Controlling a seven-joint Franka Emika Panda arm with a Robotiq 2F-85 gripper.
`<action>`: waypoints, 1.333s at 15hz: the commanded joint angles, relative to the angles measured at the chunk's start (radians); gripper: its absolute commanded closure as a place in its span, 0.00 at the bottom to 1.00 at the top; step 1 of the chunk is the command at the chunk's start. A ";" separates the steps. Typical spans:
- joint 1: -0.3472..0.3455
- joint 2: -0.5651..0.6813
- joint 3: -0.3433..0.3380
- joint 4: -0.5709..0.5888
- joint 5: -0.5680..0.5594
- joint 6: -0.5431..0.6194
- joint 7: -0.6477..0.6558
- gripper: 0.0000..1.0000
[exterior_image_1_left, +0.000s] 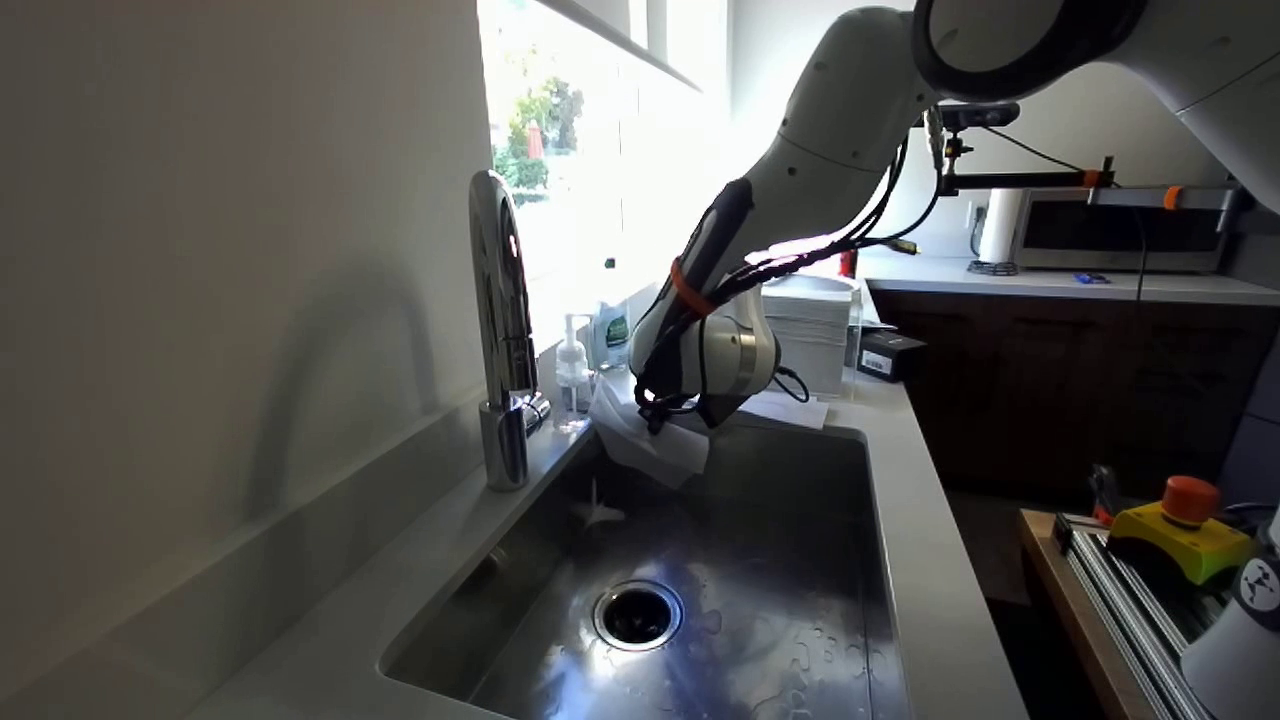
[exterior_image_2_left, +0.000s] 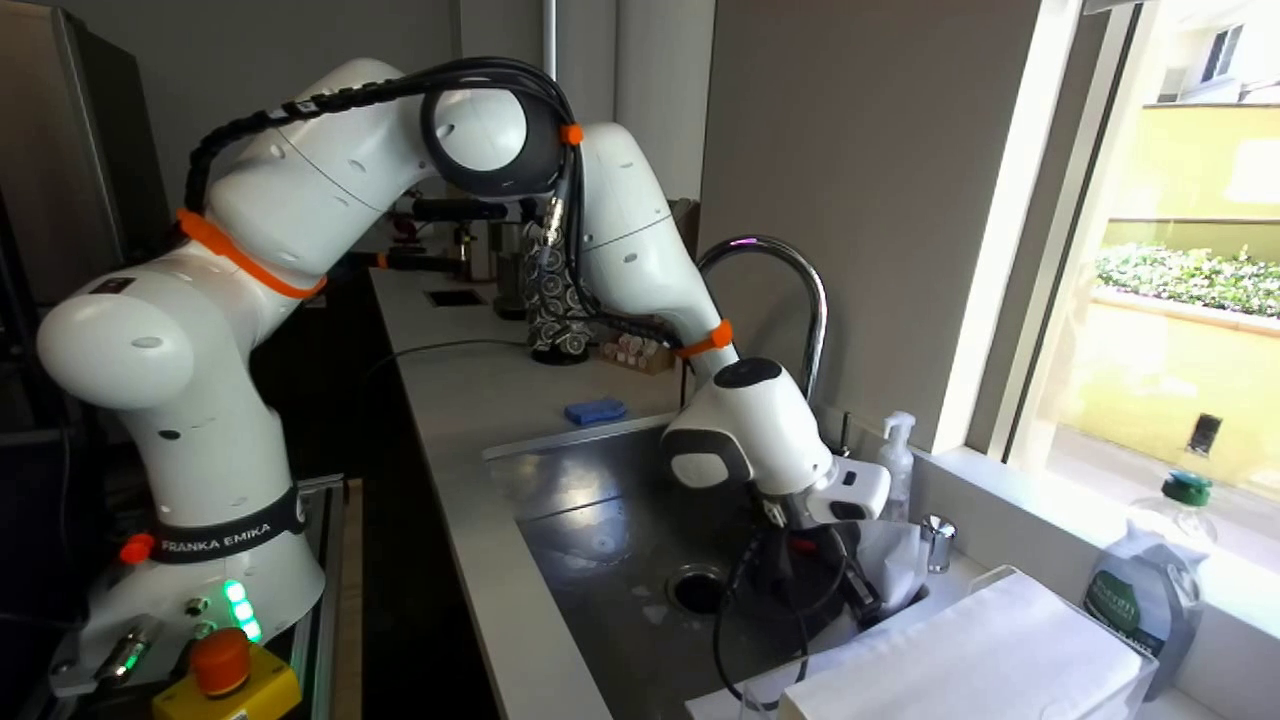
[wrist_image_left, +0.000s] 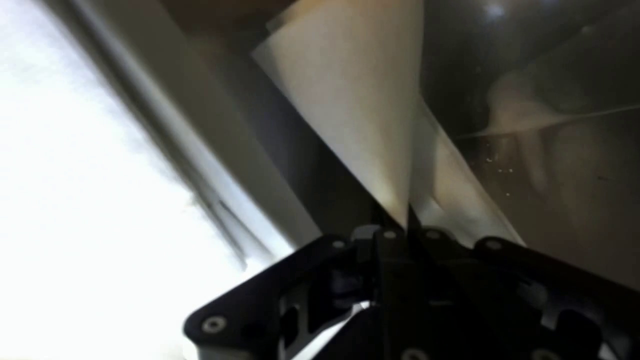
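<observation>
The wrist view's top edge crops the blurred paper (wrist_image_left: 357, 95); its lower tip hides between the jaws. In both exterior views the bottom edge cuts the sink (exterior_image_1_left: 750, 560).

white sheet (exterior_image_1_left: 652, 448), black hand (wrist_image_left: 404, 227), silvery sink (exterior_image_1_left: 790, 560), orange straps (exterior_image_2_left: 706, 341).

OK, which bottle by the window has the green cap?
The green-labelled bottle; the pump bottle, nearer the faucet, has a pale pump top instead.

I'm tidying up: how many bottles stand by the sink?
2: the pump bottle near the faucet, the green-capped bottle by the window; others may be hidden behind the arm.
</observation>
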 joint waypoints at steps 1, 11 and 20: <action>0.039 -0.029 -0.068 -0.030 -0.216 -0.060 0.267 1.00; -0.049 -0.061 0.066 -0.032 -0.466 -0.084 0.563 1.00; -0.203 0.002 0.214 -0.013 -0.530 -0.041 0.541 1.00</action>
